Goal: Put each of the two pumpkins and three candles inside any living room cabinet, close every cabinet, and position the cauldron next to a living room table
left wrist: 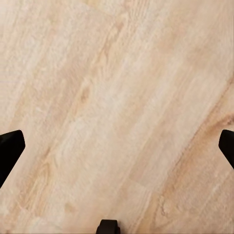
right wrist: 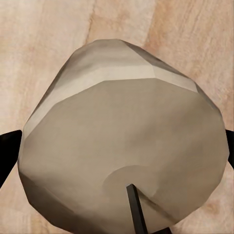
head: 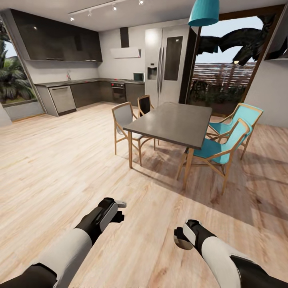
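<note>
So we're looking across a big open room with a pale wood plank floor (head: 60,160) that runs all the way back to a kitchen of dark grey cupboards (head: 60,40) along the far wall, with a tall steel fridge (head: 166,64) beside them. To the right there's a large window (head: 228,72) with a slatted fence outside.

Middle of the room we've got a grey-topped dining table (head: 174,122) on wooden legs. Two teal chairs (head: 224,140) sit on its right side, a grey-seated chair (head: 124,120) on its left and a dark one (head: 145,106) just behind that. A teal lamp shade (head: 204,12) hangs above.

Down near us, both arms are held out over bare floor, well short of the table. Our left gripper (left wrist: 117,146) has its jaws spread wide apart, nothing but floorboards between the fingers (left wrist: 9,148).

Our right gripper (head: 180,239) is clamped on one of the candles (right wrist: 122,141), a squat pale grey-beige cylinder with a small dark wick (right wrist: 136,207). In the right wrist view it sits right up against the camera, the black fingertips (right wrist: 7,148) pressing at either side of it.
</note>
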### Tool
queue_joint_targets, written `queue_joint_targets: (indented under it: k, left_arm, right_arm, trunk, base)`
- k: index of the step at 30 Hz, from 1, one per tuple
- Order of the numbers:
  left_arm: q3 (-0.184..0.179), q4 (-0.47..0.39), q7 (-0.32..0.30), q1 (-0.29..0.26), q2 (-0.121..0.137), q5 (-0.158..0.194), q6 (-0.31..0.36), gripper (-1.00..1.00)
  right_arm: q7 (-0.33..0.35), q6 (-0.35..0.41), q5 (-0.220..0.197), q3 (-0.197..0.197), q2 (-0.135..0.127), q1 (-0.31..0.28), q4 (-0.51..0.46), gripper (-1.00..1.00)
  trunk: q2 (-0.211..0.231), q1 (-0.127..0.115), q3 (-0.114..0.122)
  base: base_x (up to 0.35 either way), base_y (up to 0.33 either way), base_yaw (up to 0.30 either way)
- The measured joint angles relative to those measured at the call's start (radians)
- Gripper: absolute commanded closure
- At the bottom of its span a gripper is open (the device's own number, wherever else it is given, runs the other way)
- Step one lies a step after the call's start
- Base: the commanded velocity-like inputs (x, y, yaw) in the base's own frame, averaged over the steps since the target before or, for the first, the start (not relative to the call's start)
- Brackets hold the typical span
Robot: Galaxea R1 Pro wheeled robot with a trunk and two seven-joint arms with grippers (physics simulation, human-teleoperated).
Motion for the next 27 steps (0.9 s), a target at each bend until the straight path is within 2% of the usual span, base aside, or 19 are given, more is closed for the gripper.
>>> queue_joint_targets:
  k: [27]
  left_arm:
    - [-0.003,0.0,0.0,0.001,0.0,0.0,0.001,-1.0]
  right_arm:
    - [0.0,0.0,0.0,0.001,0.003,0.0,0.002,1.0]
  trunk:
    - [0.0,0.0,-0.035]
  base:
    - [0.0,0.0,0.167]
